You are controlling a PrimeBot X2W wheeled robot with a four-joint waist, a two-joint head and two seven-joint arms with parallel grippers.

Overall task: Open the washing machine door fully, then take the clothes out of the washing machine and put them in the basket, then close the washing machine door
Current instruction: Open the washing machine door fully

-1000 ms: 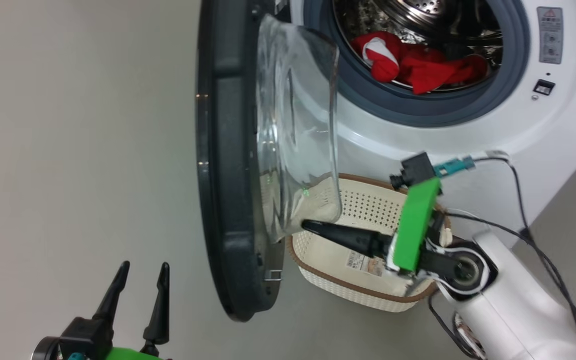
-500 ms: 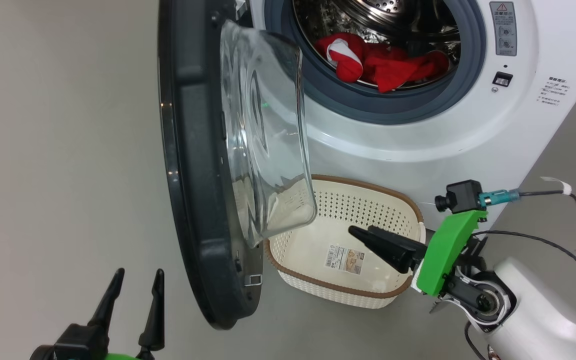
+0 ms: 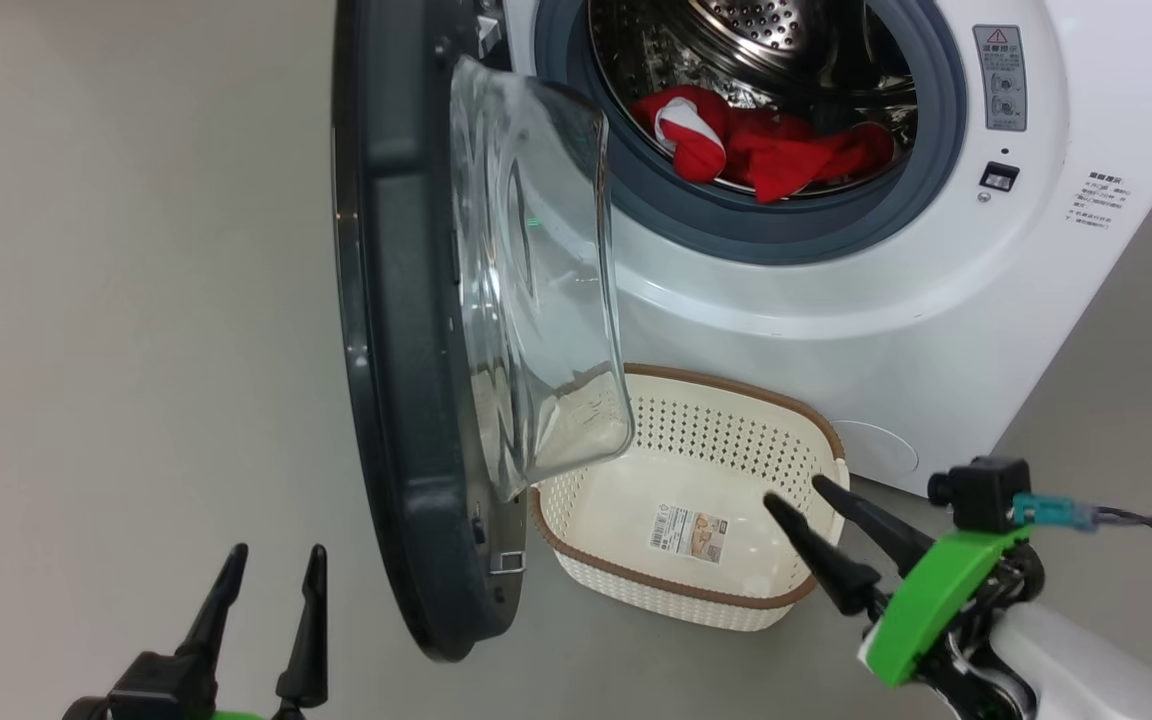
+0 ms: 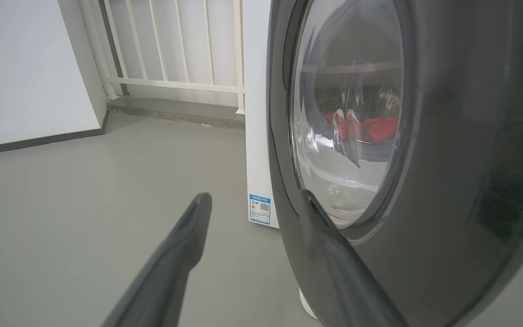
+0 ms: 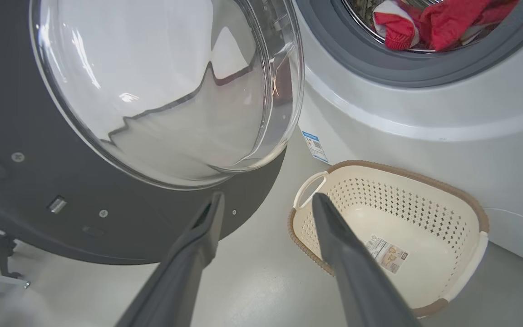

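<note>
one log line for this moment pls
door open | clothes in washing machine | basket without clothes | left gripper open, free | right gripper open, near basket

**Soft, even light, sharp frames**

Falls soft and bright, casting faint shadows beside the basket [image 3: 681, 590] on the floor [image 3: 136, 300]. Glares white off the glass of the washing machine door [image 5: 161, 91]. Bends straight lines toward wrist-view edges; softens the jaws up close.

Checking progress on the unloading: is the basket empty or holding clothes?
Empty. The basket holds just a sticker on its bare floor; the red clothes lie in the drum.
</note>
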